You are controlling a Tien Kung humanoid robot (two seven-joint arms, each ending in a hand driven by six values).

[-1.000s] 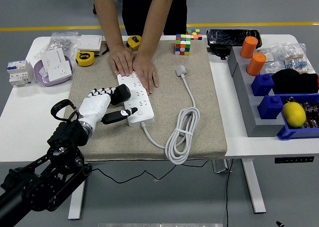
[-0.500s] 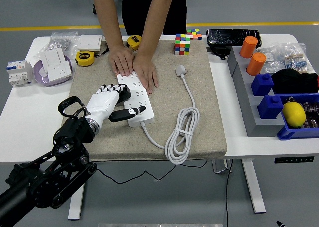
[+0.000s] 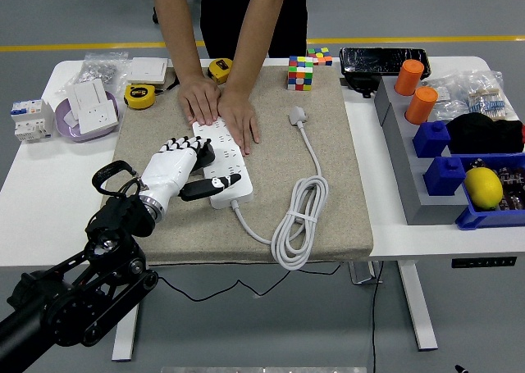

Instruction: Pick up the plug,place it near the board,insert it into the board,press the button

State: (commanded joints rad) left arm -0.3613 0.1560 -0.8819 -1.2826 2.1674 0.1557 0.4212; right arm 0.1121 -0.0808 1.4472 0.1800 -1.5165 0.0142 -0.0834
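Left hand: we are holding our left hand (image 3: pixel 182 174) over the near end of the power strip (image 3: pixel 221 161), fingers loosely curled with nothing in them, thumb stretched out across the strip's near end.
Right hand: we are not seeing it anywhere.
Power strip: it is lying on the beige mat (image 3: pixel 328 201), running away from us, its cable coiling to the right.
Person's hands: a person at the far side is pressing both hands (image 3: pixel 220 109) flat on the strip's far end, steadying it.
Plug: the white plug (image 3: pixel 297 115) is lying loose on the mat, well right of the strip and not in any socket.
Step in hand: as we judge it, we are working at the strip's button end while the plug is not yet inserted.
Doing it well: we are wanting the thumb tip squarely over the switch, pushing straight down so the strip is not skidding, and keeping clear of the person's fingers.
Bench: the white bench (image 3: pixel 25 193) is carrying tape measures, a Rubik's cube (image 3: pixel 300 73) and bins at its edges.
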